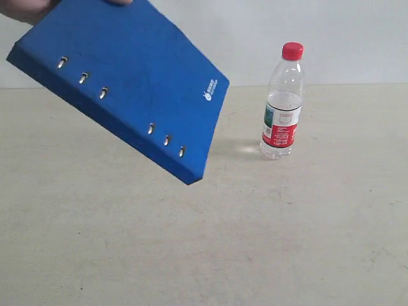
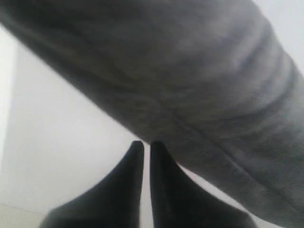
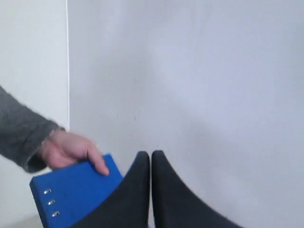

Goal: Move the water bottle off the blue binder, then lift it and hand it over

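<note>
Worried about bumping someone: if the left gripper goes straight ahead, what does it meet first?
Likely the grey sleeve crossing just beyond the left gripper; depth is unclear.

- The blue binder (image 1: pixel 127 76) ran off the exterior view's top edge; its white logo (image 1: pixel 212 93) was too small to read.
- A blurred grey sleeve (image 2: pixel 190 80) covered much of the left wrist view.

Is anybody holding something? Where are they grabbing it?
A person's hand holds the blue binder by its raised end, tilted in the air. The left gripper and right gripper are shut and empty.
</note>
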You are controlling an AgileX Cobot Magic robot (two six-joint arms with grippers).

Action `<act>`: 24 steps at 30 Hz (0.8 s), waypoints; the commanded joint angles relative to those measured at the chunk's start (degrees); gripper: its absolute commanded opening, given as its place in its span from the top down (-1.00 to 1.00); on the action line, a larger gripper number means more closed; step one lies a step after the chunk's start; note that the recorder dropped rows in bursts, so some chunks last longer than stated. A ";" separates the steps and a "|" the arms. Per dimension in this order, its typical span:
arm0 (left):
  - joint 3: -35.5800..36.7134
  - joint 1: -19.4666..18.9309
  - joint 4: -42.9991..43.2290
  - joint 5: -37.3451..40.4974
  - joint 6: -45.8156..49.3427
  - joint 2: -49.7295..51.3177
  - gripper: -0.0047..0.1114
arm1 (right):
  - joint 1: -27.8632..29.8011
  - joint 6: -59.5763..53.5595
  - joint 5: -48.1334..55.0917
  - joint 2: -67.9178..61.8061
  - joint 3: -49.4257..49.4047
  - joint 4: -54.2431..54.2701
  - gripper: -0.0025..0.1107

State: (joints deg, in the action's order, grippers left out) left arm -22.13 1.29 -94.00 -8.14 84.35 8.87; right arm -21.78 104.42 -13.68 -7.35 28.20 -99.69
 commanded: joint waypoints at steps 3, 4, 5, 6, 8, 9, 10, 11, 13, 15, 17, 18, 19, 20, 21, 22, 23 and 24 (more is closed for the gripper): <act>10.69 -0.09 -1.53 5.38 0.50 -8.20 0.84 | 0.00 2.14 2.10 5.82 -12.83 -0.25 0.96; 12.10 -0.09 -1.53 6.11 0.50 -8.53 0.84 | 0.13 2.17 2.46 4.54 -14.61 -0.25 0.96; 13.82 -0.09 -1.53 6.38 0.50 -8.63 0.84 | 0.13 2.17 3.94 2.86 -16.81 -0.25 0.96; 15.46 -0.09 -0.96 6.38 0.50 -8.63 0.84 | 0.13 2.17 5.66 1.31 -18.83 -0.25 0.96; 18.09 -0.09 -0.49 6.38 0.50 -8.63 0.84 | 0.13 2.35 10.48 -1.26 -22.21 0.02 0.96; 19.56 -0.09 -0.49 6.38 0.50 -8.63 0.84 | 0.13 3.00 12.96 -2.23 -23.90 1.21 0.96; 20.91 -0.09 -0.49 6.38 0.50 -8.63 0.84 | 0.13 3.57 14.88 -2.80 -25.50 2.60 0.96; 22.08 -0.09 -0.49 6.26 0.50 -8.63 0.84 | 0.13 4.40 17.18 -3.29 -27.02 3.75 0.96; 22.13 -0.09 -0.49 6.26 0.50 -8.63 0.84 | 0.13 6.66 21.31 -3.72 -28.20 7.15 0.96; 22.13 -0.09 -0.49 6.26 0.50 -8.63 0.84 | 0.13 7.76 22.31 -3.83 -28.20 11.50 0.96; 22.13 -0.09 -0.49 6.26 0.50 -8.78 0.84 | 0.13 7.92 21.44 -3.83 -28.20 12.20 0.96; 22.13 -0.09 -0.49 6.26 0.50 -8.78 0.84 | 0.13 9.12 20.71 -3.83 -28.20 12.20 0.96; 22.13 -0.09 -0.49 6.26 0.50 -8.78 0.84 | 0.13 9.70 20.10 -3.83 -28.20 12.20 0.96; 22.13 -0.09 -0.49 6.26 0.50 -8.78 0.84 | 0.13 9.70 19.81 -3.83 -28.20 12.20 0.96; 22.13 -0.09 -0.49 6.26 0.50 -8.78 0.84 | 0.13 9.70 19.36 -3.83 -28.20 12.20 0.96; 22.13 -0.09 -0.49 6.26 0.50 -8.78 0.84 | 0.13 9.70 19.05 -3.83 -28.20 12.20 0.96; 22.13 -0.09 -0.49 6.26 0.50 -8.78 0.84 | 0.13 9.70 18.93 -3.83 -28.20 12.20 0.96; 22.13 -0.09 -0.49 6.26 0.50 -8.78 0.84 | 0.13 9.70 18.78 -3.83 -28.20 12.20 0.96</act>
State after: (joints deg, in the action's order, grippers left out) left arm -0.21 1.29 -94.62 -2.33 84.98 0.24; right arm -21.78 114.04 5.55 -10.97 0.13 -87.67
